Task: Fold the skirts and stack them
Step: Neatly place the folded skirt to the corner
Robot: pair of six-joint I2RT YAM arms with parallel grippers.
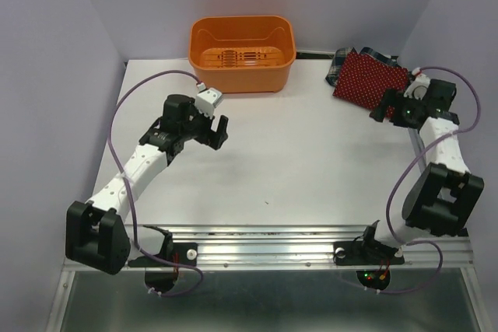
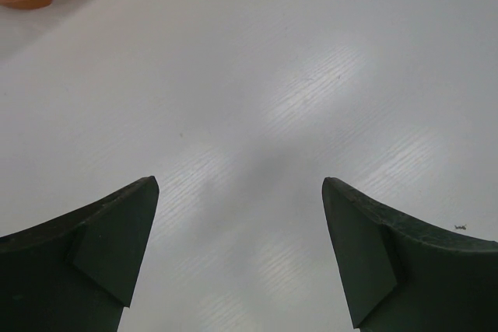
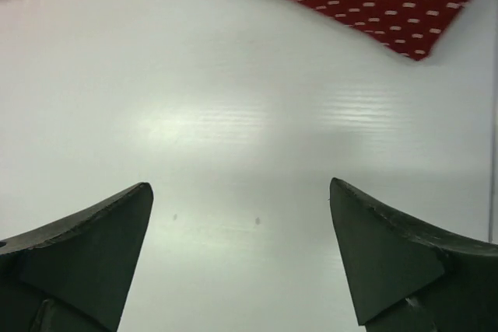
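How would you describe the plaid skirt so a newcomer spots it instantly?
Go to the white table, far right corner, right of the orange bin. Two cloths lie stacked there. The plaid skirt is the bottom one, only its dark checked edges peeking from under the red dotted skirt.

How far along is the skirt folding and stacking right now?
Done, apparently: the red dotted skirt lies folded on top of the plaid skirt in the far right corner. In hand: nothing; the left gripper and right gripper are both open and empty. Left: probably nothing, maybe tidying the stack.
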